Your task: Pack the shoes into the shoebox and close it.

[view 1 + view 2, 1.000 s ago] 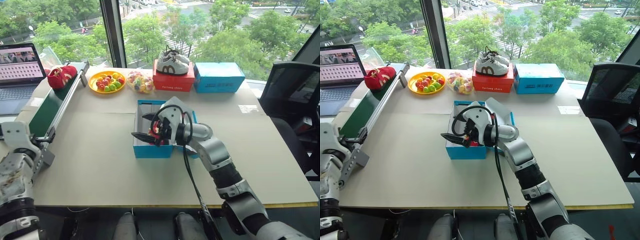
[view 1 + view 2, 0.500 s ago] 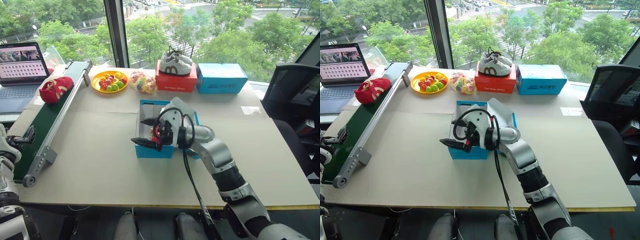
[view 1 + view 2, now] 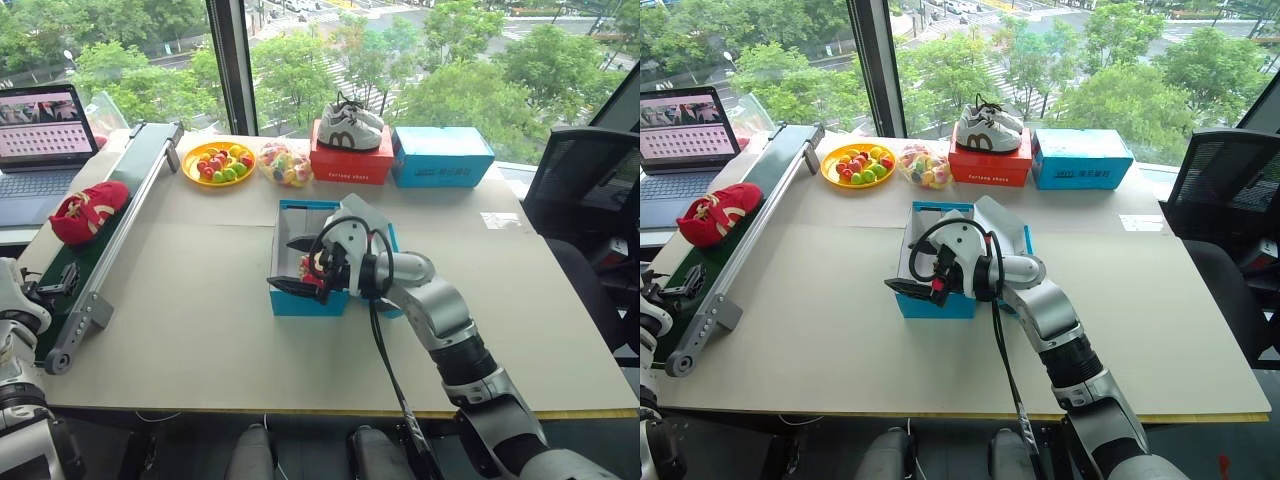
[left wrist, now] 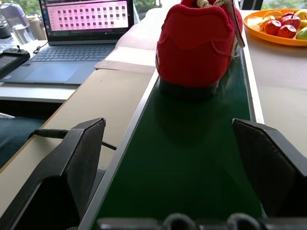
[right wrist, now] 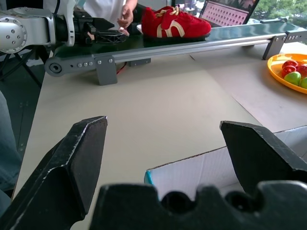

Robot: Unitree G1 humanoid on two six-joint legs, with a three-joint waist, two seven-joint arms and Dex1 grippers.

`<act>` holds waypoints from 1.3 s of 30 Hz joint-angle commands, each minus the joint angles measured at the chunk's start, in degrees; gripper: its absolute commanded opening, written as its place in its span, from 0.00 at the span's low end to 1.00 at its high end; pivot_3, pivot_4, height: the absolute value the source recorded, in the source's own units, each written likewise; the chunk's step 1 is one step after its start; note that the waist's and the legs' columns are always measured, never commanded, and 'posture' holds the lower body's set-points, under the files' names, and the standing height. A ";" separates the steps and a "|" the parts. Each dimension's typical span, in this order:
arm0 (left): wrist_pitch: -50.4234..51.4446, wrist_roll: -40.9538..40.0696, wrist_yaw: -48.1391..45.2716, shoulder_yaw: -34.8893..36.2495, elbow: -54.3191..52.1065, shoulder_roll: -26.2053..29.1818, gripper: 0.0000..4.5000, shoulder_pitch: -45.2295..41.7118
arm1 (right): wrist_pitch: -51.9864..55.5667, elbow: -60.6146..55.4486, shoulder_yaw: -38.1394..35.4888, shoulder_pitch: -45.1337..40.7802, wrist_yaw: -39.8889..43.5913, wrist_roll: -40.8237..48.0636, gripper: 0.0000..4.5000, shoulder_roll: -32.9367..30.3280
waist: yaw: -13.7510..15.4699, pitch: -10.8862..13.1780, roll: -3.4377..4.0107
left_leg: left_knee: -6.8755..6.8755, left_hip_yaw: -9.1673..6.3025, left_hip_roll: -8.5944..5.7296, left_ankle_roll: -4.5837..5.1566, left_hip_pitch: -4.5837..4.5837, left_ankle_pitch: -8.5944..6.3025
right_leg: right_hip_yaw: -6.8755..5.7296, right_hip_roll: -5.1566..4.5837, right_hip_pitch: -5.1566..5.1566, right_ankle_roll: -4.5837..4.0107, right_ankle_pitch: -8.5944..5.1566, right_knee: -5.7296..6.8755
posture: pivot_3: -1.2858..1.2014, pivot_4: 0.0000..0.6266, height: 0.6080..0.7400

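One red shoe (image 3: 88, 210) with white curved markings lies on the green conveyor belt (image 3: 110, 215) at the table's left, heel toward my left gripper (image 3: 60, 283). That gripper is open at the belt's near end, and the shoe (image 4: 196, 45) stands a short way beyond its fingers (image 4: 72, 167). The blue shoebox (image 3: 310, 300) sits open mid-table, white inside, its lid (image 3: 1002, 225) tipped back. My right gripper (image 3: 290, 265) hangs open over the box's left part, pointing left, holding nothing. From its wrist I see the box rim (image 5: 216, 163) and the shoe (image 5: 175, 21).
Along the far edge stand a yellow fruit plate (image 3: 215, 162), a candy bag (image 3: 283, 163), a red box (image 3: 348, 165) bearing white-grey sneakers (image 3: 347, 125), and another blue box (image 3: 443, 155). A laptop (image 3: 40, 130) sits far left, a black chair (image 3: 580, 180) right. A person's hand (image 5: 127, 17) is behind the belt.
The red shoe has travelled down the belt toward its near end. My left arm has dropped and settled by the belt's near end. The right gripper has stayed over the box.
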 commanded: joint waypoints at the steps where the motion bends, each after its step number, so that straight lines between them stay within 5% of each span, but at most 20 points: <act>1: -1.48 -0.64 -0.97 0.49 -0.30 1.47 1.00 0.49 | -0.11 -2.98 0.40 -0.10 0.10 0.16 0.99 -0.25 | 0.02 0.00 0.00 | 0.00 0.00 0.00 0.00 0.00 0.00 | 0.00 0.00 0.00 0.00 0.00 0.00 | 0.52 0.24 1.00; 10: 0.00 -1.17 -2.13 0.65 0.21 1.69 1.00 0.29 | -0.09 -3.11 0.77 -0.02 -0.26 -0.03 0.99 -0.77 | 0.53 0.00 0.00 | 0.01 0.00 0.00 -0.01 0.00 0.00 | -0.01 0.00 0.00 -0.01 0.00 0.01 | 0.52 0.24 1.00; 13: 0.89 -2.21 -4.14 0.74 0.04 1.22 0.86 0.07 | -0.05 -3.25 0.86 0.00 -0.32 -0.13 1.00 -1.06 | 0.59 0.00 0.00 | 0.01 0.00 0.01 -0.01 0.00 0.00 | -0.01 0.00 -0.01 -0.01 -0.01 0.01 | 0.52 0.24 1.00; 16: 1.55 -2.26 -5.12 0.11 -0.41 0.51 0.61 -0.59 | 0.09 -3.40 0.89 -0.11 -0.36 -0.17 1.00 -1.37 | 0.64 0.00 0.00 | 0.01 0.00 0.01 -0.01 0.00 -0.01 | -0.02 0.00 0.00 -0.02 -0.01 0.01 | 0.52 0.24 1.00; 19: 4.61 -3.20 -6.70 -0.67 -3.53 -0.76 0.53 -1.53 | 0.32 -3.63 0.79 -0.22 -0.41 -0.09 1.00 -1.65 | 1.17 0.00 0.00 | 0.01 -0.01 0.02 -0.02 0.00 0.00 | -0.09 -0.02 0.02 -0.03 -0.02 0.03 | 0.52 0.24 1.00; 29: 34.61 -18.56 -5.33 -9.96 -56.94 -11.86 0.52 0.91 | 21.17 -4.11 -14.73 -5.93 -7.65 18.96 1.00 3.72 | 2.02 -0.03 -0.16 | 0.14 -0.08 0.19 0.19 -0.43 0.30 | -0.58 -0.10 0.02 -0.05 0.01 0.03 | 0.52 0.24 1.00; 34: 42.06 -22.29 -1.09 -15.78 -68.89 -17.61 0.52 -2.28 | 37.34 1.07 -28.28 -10.31 -20.75 33.54 1.00 11.32 | 0.74 -0.01 -0.11 | 0.05 -0.18 0.19 0.31 -0.35 0.36 | -0.57 -0.03 0.05 -0.06 0.01 0.10 | 0.52 0.24 1.00; 39: 45.65 -24.31 -0.08 -18.22 -72.60 -19.80 0.52 -4.50 | 40.52 2.84 -37.12 -12.87 -28.58 42.49 1.00 13.39 | 0.68 0.01 -0.08 | 0.14 -0.30 0.16 0.38 -0.38 0.41 | -0.62 -0.02 0.11 -0.05 0.01 0.11 | 0.52 0.24 1.00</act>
